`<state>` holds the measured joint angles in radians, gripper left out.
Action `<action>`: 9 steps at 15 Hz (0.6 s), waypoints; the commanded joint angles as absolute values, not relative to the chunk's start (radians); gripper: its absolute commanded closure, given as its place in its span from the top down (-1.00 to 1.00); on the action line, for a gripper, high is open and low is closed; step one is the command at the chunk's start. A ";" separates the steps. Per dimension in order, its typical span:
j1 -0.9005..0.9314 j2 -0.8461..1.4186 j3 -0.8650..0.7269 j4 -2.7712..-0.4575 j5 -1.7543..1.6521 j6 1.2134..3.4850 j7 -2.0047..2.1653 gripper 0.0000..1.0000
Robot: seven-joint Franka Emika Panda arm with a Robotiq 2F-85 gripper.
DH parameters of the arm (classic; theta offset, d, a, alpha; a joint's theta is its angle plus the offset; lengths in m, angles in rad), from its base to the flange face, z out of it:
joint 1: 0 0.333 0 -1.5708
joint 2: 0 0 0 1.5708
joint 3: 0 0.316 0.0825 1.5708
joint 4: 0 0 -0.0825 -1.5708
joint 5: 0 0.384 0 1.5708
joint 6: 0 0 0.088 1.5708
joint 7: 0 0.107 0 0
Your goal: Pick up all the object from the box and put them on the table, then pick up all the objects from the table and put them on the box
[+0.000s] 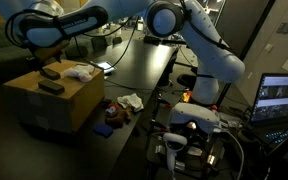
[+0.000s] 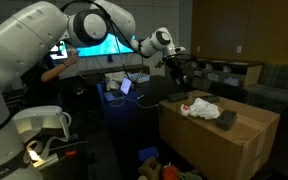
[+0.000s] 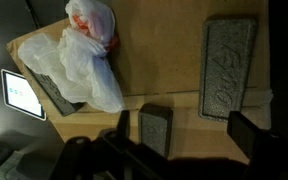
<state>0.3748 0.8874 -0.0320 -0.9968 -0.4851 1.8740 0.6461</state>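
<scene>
1. The claw (image 3: 184, 128) hung spread and empty over the box (image 3: 164, 40) by the counter (image 1: 134, 70) edge.
2. The small block (image 3: 154, 128) lay atop the box, seemingly stiff and light; its long sides suited pinching.

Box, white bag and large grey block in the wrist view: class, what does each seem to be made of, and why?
The box looks like matte brown cardboard: flat tan face with a flap edge. The white bag seems thin, glossy plastic film: crinkled, translucent, red showing through. The grey block has a rough, mottled matte face, perhaps foam or stone; unclear.
</scene>
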 commanded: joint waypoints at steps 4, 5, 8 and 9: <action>0.231 0.947 0.034 -0.919 -0.374 2.036 0.494 1.00; 0.203 0.960 0.050 -0.912 -0.354 2.065 0.449 1.00; 0.181 1.006 0.022 -0.880 -0.287 2.107 0.329 1.00; 0.168 1.025 0.026 -0.867 -0.265 2.113 0.290 1.00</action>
<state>0.1813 0.9548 0.0372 -0.9600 -0.3465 2.0885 0.4113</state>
